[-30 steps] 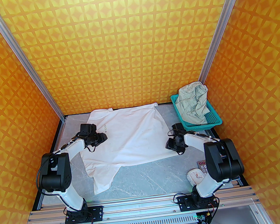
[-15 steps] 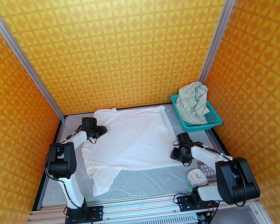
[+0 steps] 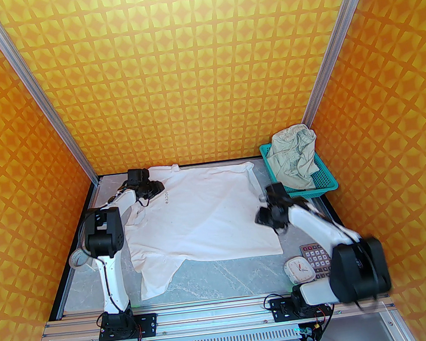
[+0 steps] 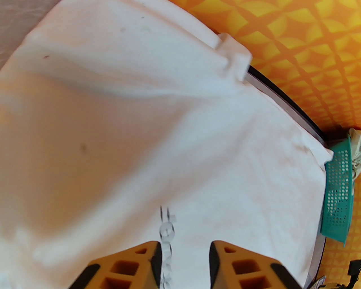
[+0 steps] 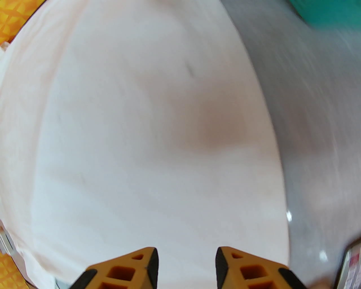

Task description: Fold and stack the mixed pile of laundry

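Orange-and-yellow patterned walls enclose a grey marbled desk [image 3: 240, 273]. Item one, white T-shirt [image 3: 207, 220]: spread nearly flat on the desk between the two tools, with its small dark lettering directly under the left tool [image 4: 184, 248] and one sleeve [image 3: 156, 271] trailing creased toward the near edge, behind that tool. Item two, pale green shorts [image 3: 295, 156]: bunched in a teal basket [image 3: 329, 185], ahead of the right tool [image 5: 186, 254] and to its outer side. Left tool: jaws partly apart above the lettering, nothing pinched between them. Right tool: jaws partly apart above the shirt's right-hand edge, empty, though the view is blurred. Sundries: a clock [image 3: 298, 268] and a calculator [image 3: 316, 257], behind the right tool and clear of the cloth. Step in hand, as judged: smoothing the shirt before its first fold. Handling notes: thin cloth drags and bunches, so take a single layer at a corner or seam. Lift both sides together and lay the fold over slowly. Straighten the stray sleeve first, or it will be folded in crooked. Leave the shorts in the basket until the shirt is done.
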Robot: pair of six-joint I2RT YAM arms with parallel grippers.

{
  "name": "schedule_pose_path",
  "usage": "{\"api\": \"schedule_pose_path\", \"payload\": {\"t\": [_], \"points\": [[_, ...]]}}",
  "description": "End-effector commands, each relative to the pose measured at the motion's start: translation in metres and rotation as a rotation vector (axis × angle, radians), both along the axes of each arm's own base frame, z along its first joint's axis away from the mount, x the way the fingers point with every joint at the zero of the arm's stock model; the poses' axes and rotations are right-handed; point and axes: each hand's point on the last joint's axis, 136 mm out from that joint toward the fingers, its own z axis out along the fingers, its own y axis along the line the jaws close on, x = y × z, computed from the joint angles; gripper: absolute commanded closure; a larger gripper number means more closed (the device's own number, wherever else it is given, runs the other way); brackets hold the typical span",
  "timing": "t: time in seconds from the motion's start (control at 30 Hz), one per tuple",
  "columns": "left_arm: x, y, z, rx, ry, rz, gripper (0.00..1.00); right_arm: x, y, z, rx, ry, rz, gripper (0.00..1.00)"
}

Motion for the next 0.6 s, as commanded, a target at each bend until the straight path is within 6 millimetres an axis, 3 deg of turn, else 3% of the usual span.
{"api": "schedule_pose_path", "payload": {"t": [0.0, 0.33, 0.4, 0.47, 0.57], "points": [[0.013, 0.008, -0.017, -0.034, 0.043, 0.034, 0.69, 0.032, 0.006, -0.012, 0.000, -0.011, 0.033, 0.61], [0.050, 0.035, -0.046, -0.072, 0.072, 0.100, 0.71, 0.081, 0.003, -0.057, -0.018, 0.071, 0.017, 0.61], [0.050, 0.030, -0.031, -0.072, 0.058, 0.062, 0.71, 0.085, 0.009, -0.046, 0.008, 0.061, 0.037, 0.60], [0.043, 0.024, 0.002, -0.046, -0.001, 0.021, 0.66, 0.083, 0.013, -0.028, 0.020, 0.028, 0.054, 0.59], [0.005, 0.024, 0.054, -0.005, -0.068, 0.003, 0.52, 0.068, 0.030, 0.000, 0.040, -0.031, 0.112, 0.57]]}}
